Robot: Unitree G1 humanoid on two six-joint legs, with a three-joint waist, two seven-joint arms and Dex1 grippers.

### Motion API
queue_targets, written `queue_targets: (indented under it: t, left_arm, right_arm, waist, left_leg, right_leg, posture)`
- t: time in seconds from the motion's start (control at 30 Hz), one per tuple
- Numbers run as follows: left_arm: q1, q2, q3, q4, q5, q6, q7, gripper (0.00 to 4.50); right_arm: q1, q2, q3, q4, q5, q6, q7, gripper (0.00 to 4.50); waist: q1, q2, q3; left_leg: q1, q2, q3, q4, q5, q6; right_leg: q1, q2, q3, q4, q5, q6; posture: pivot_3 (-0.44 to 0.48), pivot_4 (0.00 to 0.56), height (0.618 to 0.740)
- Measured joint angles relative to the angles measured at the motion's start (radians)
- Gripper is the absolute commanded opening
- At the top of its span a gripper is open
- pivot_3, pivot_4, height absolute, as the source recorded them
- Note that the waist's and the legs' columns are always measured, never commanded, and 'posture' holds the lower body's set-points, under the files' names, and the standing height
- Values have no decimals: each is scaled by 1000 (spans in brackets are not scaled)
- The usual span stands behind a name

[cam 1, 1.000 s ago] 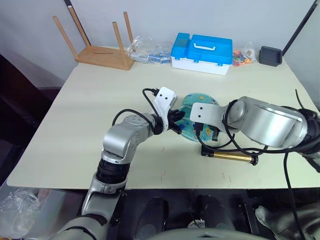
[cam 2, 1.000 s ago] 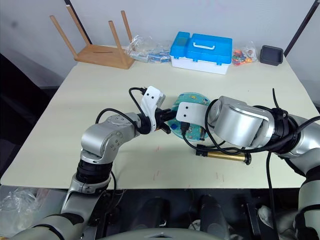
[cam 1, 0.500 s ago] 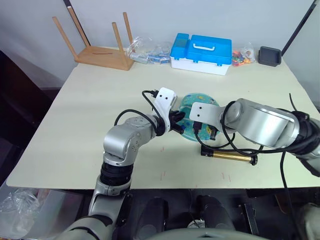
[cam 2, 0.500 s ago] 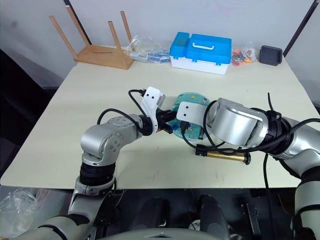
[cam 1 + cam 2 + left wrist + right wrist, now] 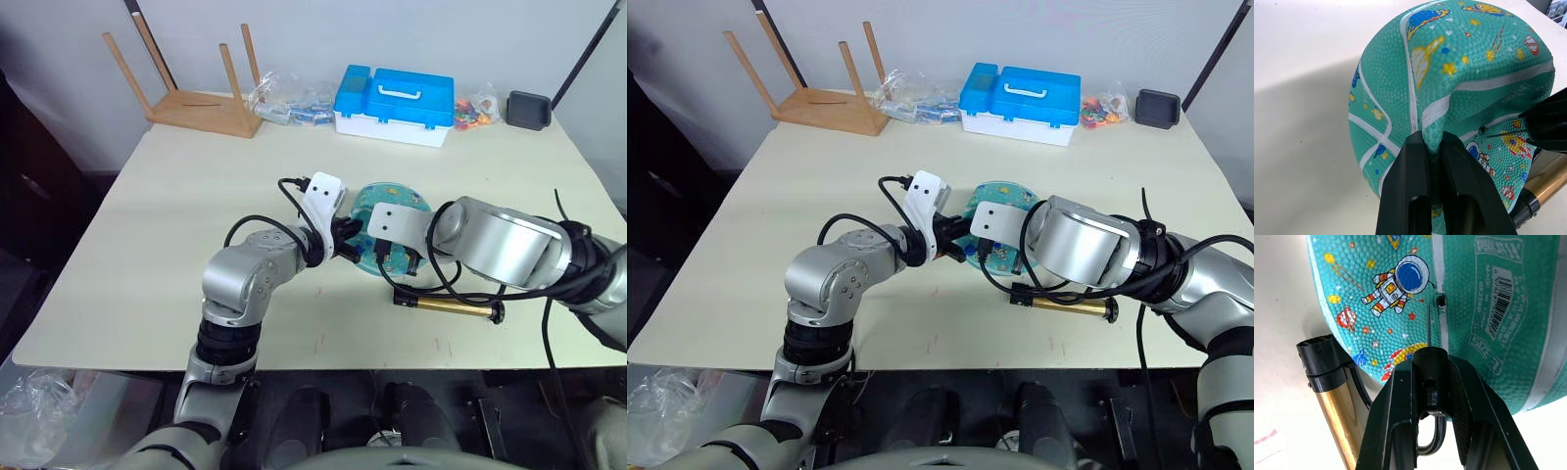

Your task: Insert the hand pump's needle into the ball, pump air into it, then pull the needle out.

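The teal ball sits mid-table, soft and partly caved in. My left gripper is shut on a raised fold of the ball's skin at its left side. My right gripper is shut on the needle's black fitting, close against the ball's front. The needle points up the ball's surface, its tip just beside the small valve hole on a pale seam, apparently outside it. The hand pump lies flat on the table just right of and below the ball, its thin black hose looping to the right gripper.
A blue-and-white plastic case stands at the back of the table. An upturned wooden stool and clear bags lie at the back left. A small black box sits at the back right corner. The table's front edge is near.
My right gripper has edged slightly left along the ball's front. The left gripper, the ball and the pump stay where they were.
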Motion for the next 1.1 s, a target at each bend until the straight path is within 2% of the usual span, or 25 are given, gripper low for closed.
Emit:
queue_targets:
  t: [1.1]
  left_arm:
    - [3, 1, 0, -8, 0, 7, 1, 0]
  right_arm:
    - [24, 18, -30, 23, -28, 0, -2, 339]
  waist:
    - [0, 0, 0]
  left_leg:
    - [0, 0, 0, -1, 0, 0]
  right_leg:
    - [0, 0, 0, -1, 0, 0]
  posture:
    - [0, 150, 740]
